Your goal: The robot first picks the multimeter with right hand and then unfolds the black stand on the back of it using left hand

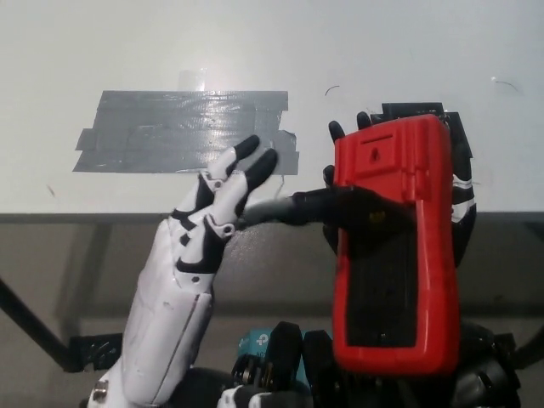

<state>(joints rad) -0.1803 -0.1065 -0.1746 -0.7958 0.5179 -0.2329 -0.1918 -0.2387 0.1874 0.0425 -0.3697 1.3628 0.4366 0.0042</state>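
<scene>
The red multimeter [393, 246] is held up with its back facing me, above the table's front edge. My black right hand [459, 200] is shut on it from behind; dark fingertips [337, 130] curl over its top left edge. The black stand [384, 272] lies down the middle of the red back, and whether its top end has lifted off the case I cannot tell. My white left hand [208, 223] is just left of the multimeter with fingers spread, and one grey finger [285, 209] stretches right to touch the stand's upper end.
A patch of grey duct tape [183, 132] is stuck on the white table [255, 42] behind my left hand. The table's front edge [85, 218] runs across the middle, with dark floor and a black table leg [30, 327] below.
</scene>
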